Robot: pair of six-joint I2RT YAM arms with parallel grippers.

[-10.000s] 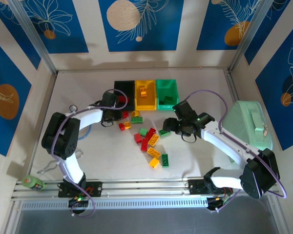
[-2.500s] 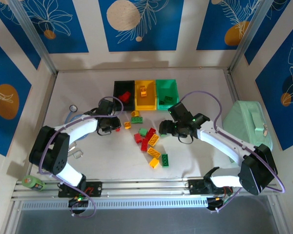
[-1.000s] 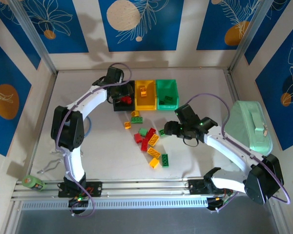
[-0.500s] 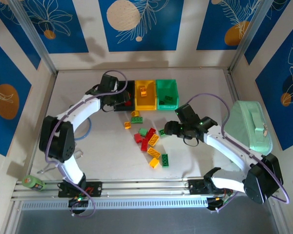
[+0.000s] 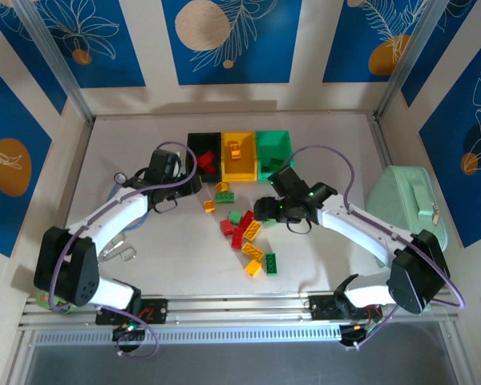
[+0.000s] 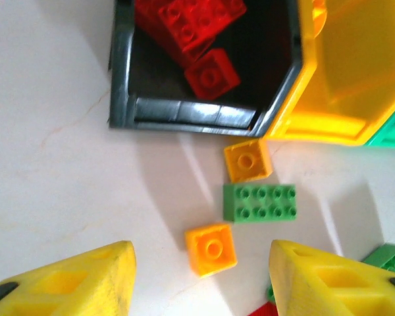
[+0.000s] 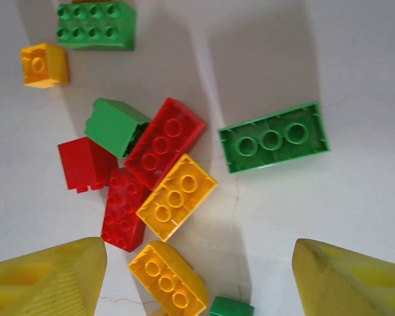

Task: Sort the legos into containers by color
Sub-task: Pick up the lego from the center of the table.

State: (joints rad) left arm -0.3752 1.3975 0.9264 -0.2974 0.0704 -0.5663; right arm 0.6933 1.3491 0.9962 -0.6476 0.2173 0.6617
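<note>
Looking down from above, you are seeing the white tabletop [image 5: 144, 265] spreading across the frame, with the large mint-green plastic case with a handle [image 5: 413, 212] sitting at its right edge. The left white arm [image 5: 112, 212] and the right white arm [image 5: 361, 228] are reaching in from the bottom toward the middle.

Above centre, three joined open-top bins are standing in a row. The black rectangular plastic bin [image 5: 196, 146] is on the left, the yellow rectangular plastic bin [image 5: 244, 167] in the middle, and the green rectangular plastic bin [image 5: 274, 144] on the right. Red bricks [image 6: 197, 20] are lying in the black bin, and one orange-yellow piece is lying in the yellow bin.

The left gripper [image 5: 191, 186] is hovering just below the black bin. In the left wrist view its yellow fingers [image 6: 72, 283] are standing well apart at the bottom corners with nothing between them. A small orange-yellow square brick [image 6: 211, 248] is lying on the table just above the gap. Above it, a green eight-stud brick [image 6: 260, 202] and a second orange-yellow square brick [image 6: 247, 160] are lying just below the seam of the black and yellow bins.

The right gripper [image 5: 264, 210] is hovering at the centre of the frame, over the upper right of the loose pile of red, yellow and green studded bricks [image 5: 244, 228]. In the right wrist view its fingers [image 7: 46, 280] are spreading wide at the bottom corners, empty. A green oblong brick showing three rings [image 7: 273, 137] is lying alone to the right of a touching cluster of red and yellow bricks [image 7: 161, 174].
</note>
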